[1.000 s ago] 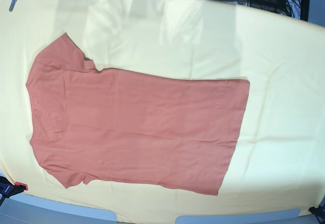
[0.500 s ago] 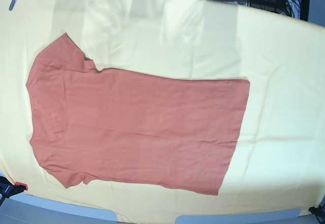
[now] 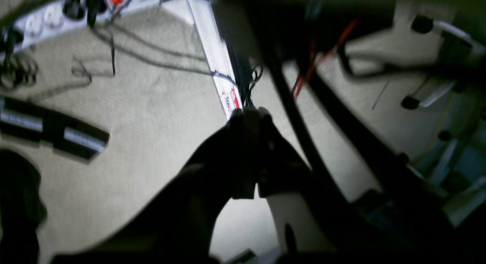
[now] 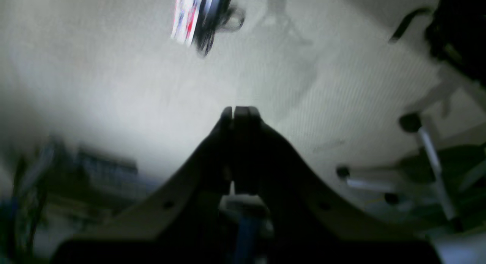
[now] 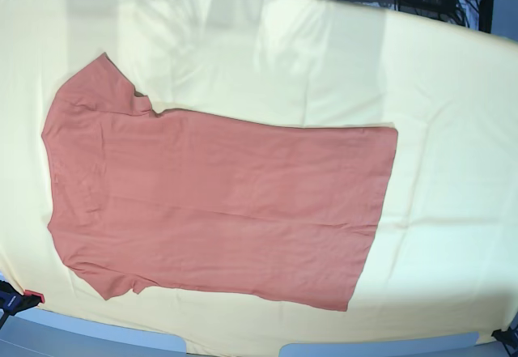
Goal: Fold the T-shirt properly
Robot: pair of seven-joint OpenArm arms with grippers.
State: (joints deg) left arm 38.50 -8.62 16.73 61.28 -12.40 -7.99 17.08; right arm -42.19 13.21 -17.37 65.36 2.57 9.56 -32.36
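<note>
T-shirt (image 5: 218, 199) lies flat, unfolded: light, limp, will drape; pinch sleeve and hem corners. Left tool (image 3: 250, 114) and right tool (image 4: 239, 112) both pressed together, empty, off the table.

Only the wrist views show any of the robot's body. The left gripper (image 3: 248, 114) appears as a dark, nearly black silhouette: two broad fingers (image 3: 228, 142) that widen toward the camera and taper to rounded tips with a paler, greyish edge. A lighter off-white panel sits low between the finger bases. The right gripper (image 4: 240, 113) has the same build, two black fingers (image 4: 212, 150) flaring out into wide, sloping shoulders, each shoulder carrying a small round screw hole. Its tips are rounded and slightly grey. Between its finger bases a light patch and a blue part show, too blurred to make out further.
</note>
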